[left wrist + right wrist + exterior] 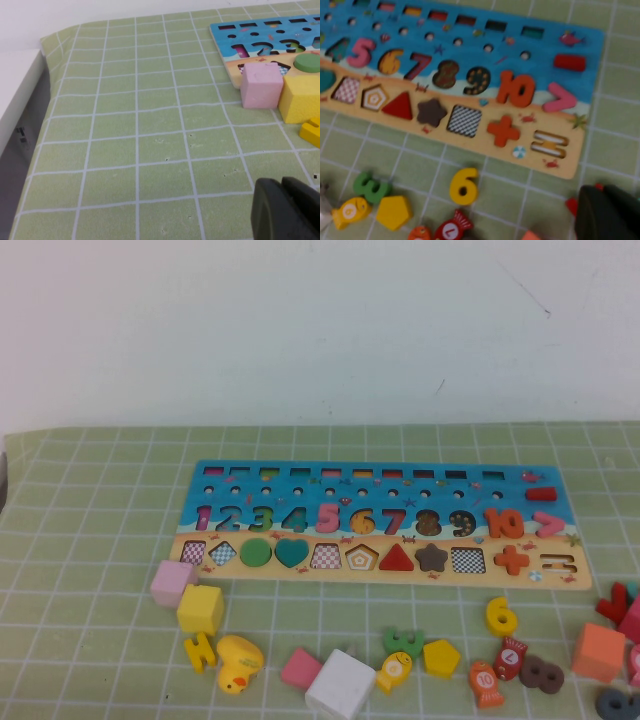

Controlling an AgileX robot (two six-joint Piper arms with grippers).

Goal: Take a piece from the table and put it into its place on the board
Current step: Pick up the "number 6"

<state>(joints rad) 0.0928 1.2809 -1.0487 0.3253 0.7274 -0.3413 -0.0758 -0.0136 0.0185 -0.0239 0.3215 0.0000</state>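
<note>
I've got the board [385, 525] lying flat on the green grid mat [90, 540], mid-table, long side facing me. Number row reads 1 to 10; pink 5 [328, 517] and orange 10 [504, 523] are seated, and the 6 slot [363, 521] is an empty cutout. Shape row: green circle [256, 552], teal heart [292, 553], red triangle [396, 559], brown star [431, 558] and orange plus [511, 559] are in; several slots beside them show bare checker backing.

Loose pcs sit on the mat on my side of the board. Yellow 6 [501, 616] lies flat, just off the board's near edge towards the right, apart from the others. Near it: green 3 [402, 641], yellow pentagon [441, 657], yellow fish [394, 672], orange fish [484, 684], brown 8 [541, 673]. Left cluster: pink cube [172, 583] touching yellow cube [201, 608], white cube [341, 685] further along.

Left gripper [287, 210] hangs over bare mat near the table's left edge, short of the pink cube; fingers look pressed together, holding nothing. Right gripper [610, 212] is over the mat at the board's right end, just past the near corner; can't tell if it's apart or together.
</note>
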